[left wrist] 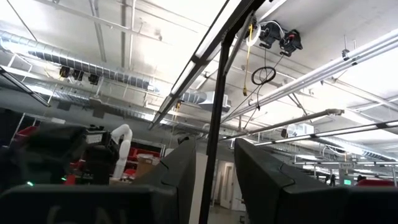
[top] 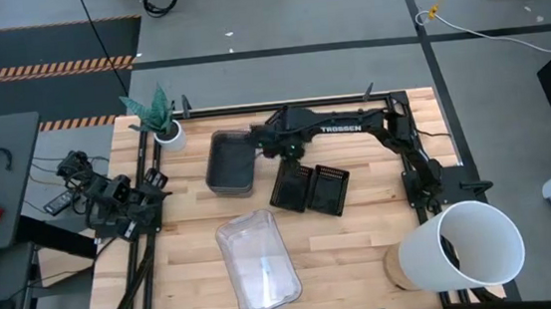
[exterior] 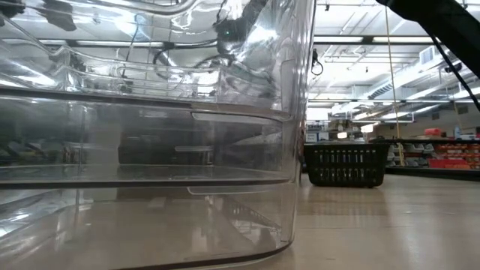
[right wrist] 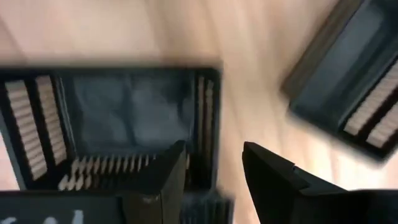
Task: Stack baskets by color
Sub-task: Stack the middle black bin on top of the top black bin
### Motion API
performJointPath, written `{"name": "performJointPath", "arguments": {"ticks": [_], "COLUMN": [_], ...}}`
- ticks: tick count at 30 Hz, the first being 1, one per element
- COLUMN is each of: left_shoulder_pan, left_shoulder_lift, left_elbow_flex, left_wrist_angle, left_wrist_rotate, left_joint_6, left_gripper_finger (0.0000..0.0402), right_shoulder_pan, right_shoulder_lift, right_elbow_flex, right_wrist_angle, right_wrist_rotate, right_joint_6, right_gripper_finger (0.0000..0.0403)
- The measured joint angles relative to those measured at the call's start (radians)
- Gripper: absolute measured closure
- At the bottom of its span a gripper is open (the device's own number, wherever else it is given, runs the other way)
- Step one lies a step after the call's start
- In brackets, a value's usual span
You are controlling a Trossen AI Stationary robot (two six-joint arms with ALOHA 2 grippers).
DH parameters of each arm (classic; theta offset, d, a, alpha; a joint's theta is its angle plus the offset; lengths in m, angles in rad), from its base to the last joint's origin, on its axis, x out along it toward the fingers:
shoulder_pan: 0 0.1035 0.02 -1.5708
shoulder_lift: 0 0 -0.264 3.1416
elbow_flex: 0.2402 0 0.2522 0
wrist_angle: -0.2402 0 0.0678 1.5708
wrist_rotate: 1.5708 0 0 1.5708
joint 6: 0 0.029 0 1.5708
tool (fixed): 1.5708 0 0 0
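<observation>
The right arm reaches across the far side of the wooden table (top: 363, 237), and its right gripper (top: 290, 151) hangs over the far end of one small black slotted tray (top: 292, 185). In the right wrist view that gripper's fingers (right wrist: 277, 180) stand spread apart with bare wood between them, one finger over the tray's (right wrist: 118, 124) rim; I cannot tell whether it touches the rim. A second small black slotted tray (top: 328, 189) lies just beside the first, both tilted on the table top; in the right wrist view it only just shows at the bottom edge (right wrist: 348, 81). A dark-grey basket (top: 230, 162) sits just on the other side of the gripper, near a small white plant pot (top: 169, 134) with green leaves. A large clear basket (top: 257, 260) rests nearer the front edge, well apart from the dark ones, and it fills most of the low view (exterior: 150, 135), where one black tray (exterior: 346, 165) shows behind it. A big white bucket (top: 469, 246) stands at the table's front right corner. The left arm waits off the table's left edge, its left gripper (left wrist: 211, 180) pointed up at the ceiling with its fingers apart and holding nothing.
</observation>
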Motion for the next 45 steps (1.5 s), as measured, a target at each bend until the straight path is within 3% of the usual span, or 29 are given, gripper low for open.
{"name": "performJointPath", "arguments": {"ticks": [3, 13, 36, 45], "left_shoulder_pan": [0.0, 0.0, 0.0, 0.0], "left_shoulder_lift": [0.0, 0.0, 0.0, 0.0], "left_elbow_flex": [0.0, 0.0, 0.0, 0.0], "left_wrist_angle": [-0.003, -0.006, -0.029, -0.029], "left_wrist_rotate": [0.0, 0.0, 0.0, 0.0], "left_joint_6": [0.0, 0.0, -0.024, -0.024], "left_gripper_finger": [0.0285, 0.0285, 0.0285, 0.0285], "right_shoulder_pan": [0.021, 0.034, 0.019, 0.018], "right_shoulder_lift": [0.0, 0.0, 0.0, 0.0], "right_elbow_flex": [-0.024, -0.092, -0.266, -0.271], "right_wrist_angle": [-0.083, -0.101, 0.131, 0.16], "right_wrist_rotate": [-0.004, -0.018, 0.055, 0.097], "right_joint_6": [0.042, 0.135, 0.079, 0.086], "right_gripper_finger": [0.0238, 0.0238, 0.0239, 0.0298]}}
